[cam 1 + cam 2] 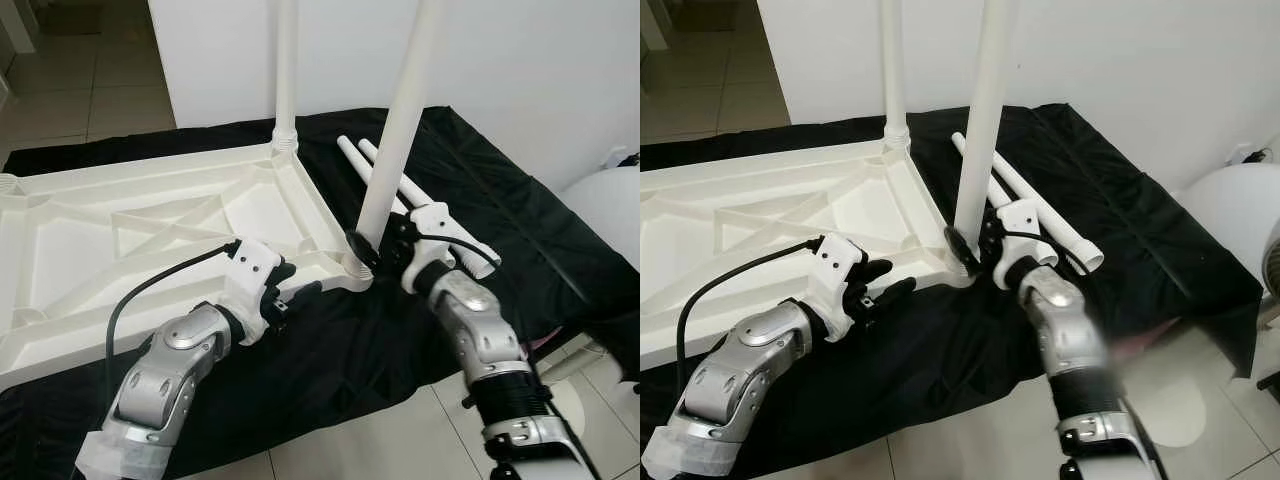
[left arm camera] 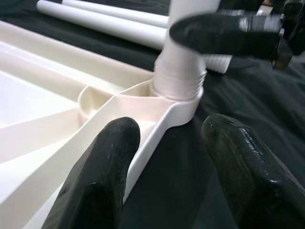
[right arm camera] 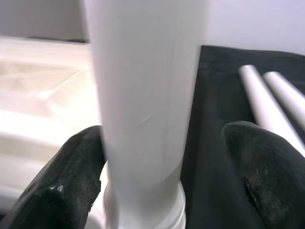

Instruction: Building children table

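The white plastic tabletop [image 1: 120,230] lies upside down on a black cloth [image 1: 330,360]. One white leg [image 1: 286,60] stands in the far corner socket. A second leg [image 1: 400,120] stands in the near corner socket [image 2: 178,90]. My right gripper [image 1: 380,245] is open around this leg's base; one finger [image 3: 71,176] touches the leg and the other finger [image 3: 267,167] stays a little apart. My left gripper [image 1: 298,282] is open at the tabletop's near edge beside that corner, one finger [image 2: 105,162] over the rim and one [image 2: 238,157] over the cloth. Two loose legs [image 1: 405,190] lie behind.
The cloth-covered surface ends at a near edge [image 1: 350,415] above the tiled floor [image 1: 400,450]. A white wall [image 1: 520,60] rises behind. A round white object [image 1: 605,210] stands at the right. A black cable [image 1: 150,290] runs along my left arm.
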Robot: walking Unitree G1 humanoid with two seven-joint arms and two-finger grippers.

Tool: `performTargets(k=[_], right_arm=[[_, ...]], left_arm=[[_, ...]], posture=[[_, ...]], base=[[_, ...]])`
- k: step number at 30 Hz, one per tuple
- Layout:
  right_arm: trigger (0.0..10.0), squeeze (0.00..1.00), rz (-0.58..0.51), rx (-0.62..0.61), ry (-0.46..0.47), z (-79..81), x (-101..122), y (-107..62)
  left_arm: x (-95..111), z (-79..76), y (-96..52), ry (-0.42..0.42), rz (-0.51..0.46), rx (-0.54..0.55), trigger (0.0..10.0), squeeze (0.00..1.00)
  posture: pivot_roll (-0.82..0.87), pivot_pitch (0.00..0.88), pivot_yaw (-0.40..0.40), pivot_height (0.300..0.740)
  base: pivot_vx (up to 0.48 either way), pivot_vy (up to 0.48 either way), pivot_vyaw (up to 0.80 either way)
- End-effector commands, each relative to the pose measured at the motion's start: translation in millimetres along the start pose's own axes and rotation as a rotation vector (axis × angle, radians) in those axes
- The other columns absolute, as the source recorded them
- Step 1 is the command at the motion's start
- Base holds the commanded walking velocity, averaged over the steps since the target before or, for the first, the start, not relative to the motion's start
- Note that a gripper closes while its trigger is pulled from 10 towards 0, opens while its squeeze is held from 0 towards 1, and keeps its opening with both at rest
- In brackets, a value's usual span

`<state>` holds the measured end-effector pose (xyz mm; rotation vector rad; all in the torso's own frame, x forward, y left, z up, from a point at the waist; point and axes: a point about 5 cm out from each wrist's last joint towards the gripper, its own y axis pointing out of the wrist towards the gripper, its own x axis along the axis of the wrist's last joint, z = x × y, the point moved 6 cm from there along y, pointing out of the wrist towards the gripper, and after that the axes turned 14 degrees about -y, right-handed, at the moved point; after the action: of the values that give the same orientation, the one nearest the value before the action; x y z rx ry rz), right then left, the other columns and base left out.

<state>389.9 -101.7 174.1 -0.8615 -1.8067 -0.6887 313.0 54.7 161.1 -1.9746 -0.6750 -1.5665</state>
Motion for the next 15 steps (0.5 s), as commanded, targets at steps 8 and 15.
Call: performTargets(k=[8, 15], right_arm=[[10.0, 0.00, 0.014, 0.148, -0.040, 6.6, -5.7, 10.9], [8.9, 0.00, 0.036, 0.226, -0.047, 10.3, -13.0, 15.7]], left_arm=[[-2.8, -0.1, 4.1, 0.006, 0.010, 0.010, 10.0, 0.00], [-4.1, -10.5, 9.8, 0.025, 0.003, 0.002, 10.0, 0.00]], posture=[[0.00, 0.033, -0.043, 0.740], [0.02, 0.030, -0.050, 0.740]], base=[[0.000, 0.000, 0.00], [0.000, 0.000, 0.00]])
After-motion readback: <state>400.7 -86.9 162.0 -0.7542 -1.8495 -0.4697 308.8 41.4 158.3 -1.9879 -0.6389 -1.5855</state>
